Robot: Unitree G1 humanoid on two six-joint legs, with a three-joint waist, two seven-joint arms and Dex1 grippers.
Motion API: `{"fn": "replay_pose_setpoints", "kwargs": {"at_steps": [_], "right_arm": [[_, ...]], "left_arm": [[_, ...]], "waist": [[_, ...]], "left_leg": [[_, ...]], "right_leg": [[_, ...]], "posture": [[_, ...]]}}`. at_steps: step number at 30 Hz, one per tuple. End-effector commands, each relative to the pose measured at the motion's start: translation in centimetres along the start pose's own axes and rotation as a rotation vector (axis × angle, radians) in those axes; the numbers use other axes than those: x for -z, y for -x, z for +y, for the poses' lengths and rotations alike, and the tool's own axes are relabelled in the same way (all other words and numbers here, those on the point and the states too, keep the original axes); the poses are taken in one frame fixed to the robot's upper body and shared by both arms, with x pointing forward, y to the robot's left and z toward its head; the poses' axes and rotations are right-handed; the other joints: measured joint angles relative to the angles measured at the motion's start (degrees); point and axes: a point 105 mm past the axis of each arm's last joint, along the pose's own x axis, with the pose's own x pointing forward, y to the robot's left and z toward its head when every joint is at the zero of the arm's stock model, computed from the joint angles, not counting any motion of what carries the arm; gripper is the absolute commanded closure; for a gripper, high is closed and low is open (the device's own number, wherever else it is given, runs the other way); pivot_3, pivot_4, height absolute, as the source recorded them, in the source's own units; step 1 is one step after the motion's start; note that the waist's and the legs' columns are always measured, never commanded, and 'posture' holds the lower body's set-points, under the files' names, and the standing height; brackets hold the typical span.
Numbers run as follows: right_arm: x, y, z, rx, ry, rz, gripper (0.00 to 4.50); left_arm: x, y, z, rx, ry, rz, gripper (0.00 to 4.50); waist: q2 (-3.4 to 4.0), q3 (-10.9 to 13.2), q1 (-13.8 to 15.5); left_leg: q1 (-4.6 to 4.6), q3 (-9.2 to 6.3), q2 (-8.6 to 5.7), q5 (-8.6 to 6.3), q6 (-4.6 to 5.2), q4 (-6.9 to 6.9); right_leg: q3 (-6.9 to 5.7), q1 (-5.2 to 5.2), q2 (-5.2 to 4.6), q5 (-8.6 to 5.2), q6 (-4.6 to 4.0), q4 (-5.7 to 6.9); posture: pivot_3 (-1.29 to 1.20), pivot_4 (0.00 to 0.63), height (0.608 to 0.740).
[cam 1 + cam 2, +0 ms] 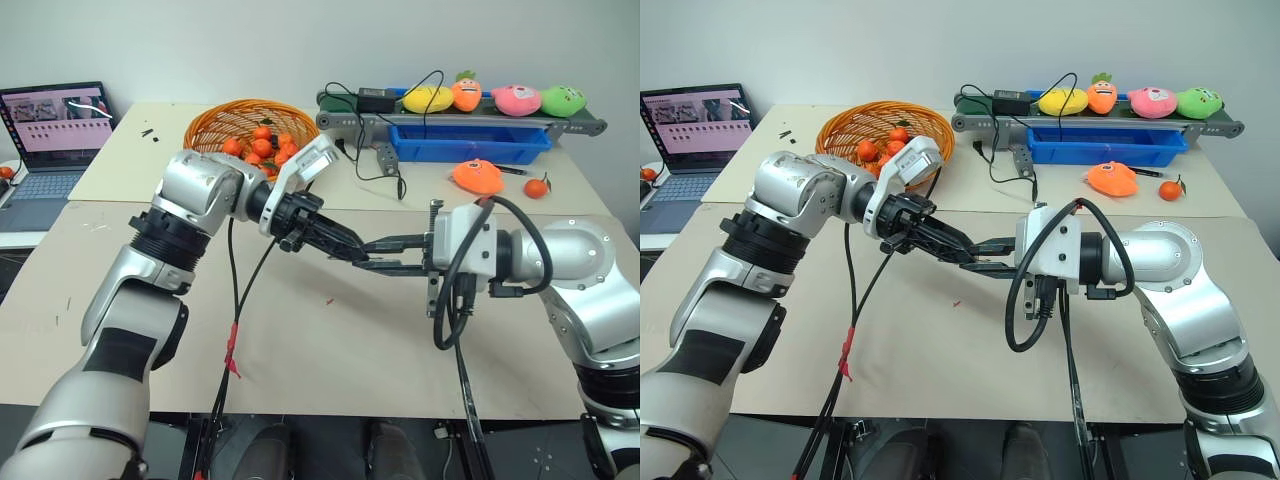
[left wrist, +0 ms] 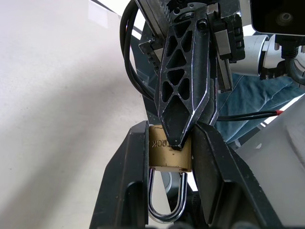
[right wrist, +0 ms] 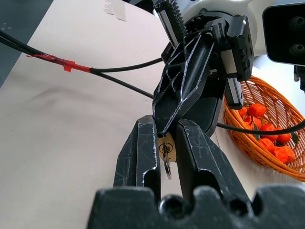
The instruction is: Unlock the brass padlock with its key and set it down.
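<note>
Item: small brass padlock (image 2: 170, 153) with a squarish yellow body and a thin silvery U-shaped shackle (image 2: 166, 202). Location — held in the air above the beige table (image 1: 330, 350), between the two arms, where the grippers meet tip to tip.

Left gripper (image 1: 352, 250): two black fingers narrowed onto the padlock's brass body, one finger pressed to each flat side; the shackle hangs back between the fingers toward the wrist. It points toward the robot's right and slightly downward.

Right gripper (image 1: 377, 254): black lattice fingers brought close together at the lock's bottom end. In the right wrist view, a small silvery key ring (image 3: 166, 160) hangs in the narrow gap between them, against the brass body. Whether the fingers actually pinch the key cannot be told. The shackle appears seated in the body.

Surroundings, well behind the grippers: a round orange wicker basket (image 1: 215, 122) holding small oranges (image 1: 262, 146); a blue plastic tray (image 1: 470, 143); a narrow conveyor (image 1: 590, 124) carrying yellow, orange, pink and green plush toys (image 1: 515, 99); one flat orange plush (image 1: 477, 177) on the table. An open laptop (image 1: 55, 135) stands at the far left.
</note>
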Motion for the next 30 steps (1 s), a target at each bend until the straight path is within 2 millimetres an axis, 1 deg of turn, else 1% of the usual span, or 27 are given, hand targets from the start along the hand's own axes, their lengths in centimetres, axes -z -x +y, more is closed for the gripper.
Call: {"fn": "replay_pose_setpoints", "kwargs": {"at_steps": [1, 10, 12, 13, 15, 17, 22, 24, 28, 30], "right_arm": [[-0.7, 0.4, -1.0, 0.051, 0.060, -0.005, 4.40], [-0.6, 0.3, -1.0, 0.050, 0.061, -0.007, 4.40], [-0.6, 0.2, -1.1, 0.048, 0.061, -0.007, 4.40], [-0.6, 0.2, -1.1, 0.048, 0.061, -0.008, 4.40], [-0.6, 0.2, -1.1, 0.047, 0.061, -0.008, 4.40], [-0.6, 0.2, -1.1, 0.046, 0.061, -0.008, 4.40], [-0.5, 0.2, -1.2, 0.046, 0.059, -0.007, 4.40], [-0.4, 0.2, -1.2, 0.045, 0.057, -0.006, 4.40], [0.1, 0.3, -1.2, 0.048, 0.049, 0.009, 4.40], [0.7, 0.8, -1.7, 0.068, 0.041, 0.030, 4.40]], "left_arm": [[-1.0, -0.5, -0.9, 0.038, -0.054, 0.010, 3.69], [-1.0, -0.5, -0.9, 0.032, -0.063, 0.012, 3.69], [-1.1, -0.5, -0.9, 0.025, -0.060, 0.002, 2.69], [-1.2, -0.5, -0.9, 0.023, -0.057, -0.002, 2.46], [-1.5, -0.4, -0.9, 0.018, -0.056, -0.011, 1.64], [-1.8, -0.4, -0.9, 0.013, -0.054, -0.023, 0.96], [-2.8, 0.0, -1.2, 0.012, -0.043, -0.062, 0.96], [-3.2, 0.2, -1.2, 0.002, -0.065, -0.074, 0.96], [-4.4, 1.1, -1.0, -0.045, -0.131, -0.112, 0.96], [-5.3, 2.1, -0.6, -0.104, -0.169, -0.149, 0.96]], "waist": [[0.00, 0.0, 0.0], [0.00, 0.0, 0.0], [0.00, 0.0, 0.0], [0.00, 0.0, 0.0], [0.00, 0.0, 0.0], [0.00, 0.0, 0.0], [0.00, 0.0, 0.0], [0.00, 0.0, 0.0], [0.00, 0.0, -0.1], [0.00, 0.0, -0.1]], "left_leg": [[0.00, 0.00, 0.00, 0.00, 0.00, 0.00], [0.00, 0.00, 0.00, 0.00, 0.00, 0.00], [0.00, 0.00, 0.00, 0.00, 0.00, 0.00], [0.00, 0.00, 0.00, 0.00, 0.00, 0.00], [0.00, 0.00, 0.00, 0.00, 0.00, 0.00], [0.00, 0.00, 0.00, 0.00, 0.00, 0.00], [-0.01, 0.00, 0.00, 0.00, 0.00, 0.02], [-0.01, 0.00, 0.00, 0.00, 0.00, 0.00], [0.01, 0.00, 0.00, 0.01, -0.01, 0.01], [0.01, 0.00, 0.00, 0.01, -0.02, 0.02]], "right_leg": [[0.00, 0.00, 0.00, 0.00, 0.00, 0.00], [0.00, 0.00, 0.00, 0.00, 0.00, 0.00], [0.00, 0.00, 0.00, 0.00, 0.00, 0.00], [0.00, 0.00, 0.00, 0.00, 0.00, 0.00], [0.00, 0.00, 0.00, 0.00, 0.00, 0.00], [0.00, 0.00, 0.00, 0.00, 0.00, 0.00], [0.00, 0.00, 0.00, 0.00, 0.00, 0.00], [0.00, -0.02, 0.00, 0.00, 0.00, 0.00], [0.00, -0.01, 0.00, 0.00, 0.00, 0.01], [0.00, -0.01, 0.00, 0.00, 0.00, 0.03]], "posture": [[0.00, 0.150, 0.740], [0.00, 0.150, 0.740], [0.00, 0.150, 0.740], [0.00, 0.150, 0.740], [0.00, 0.150, 0.740], [0.00, 0.150, 0.740], [0.00, 0.150, 0.740], [0.00, 0.150, 0.740], [0.00, 0.150, 0.740], [0.00, 0.150, 0.740]]}}
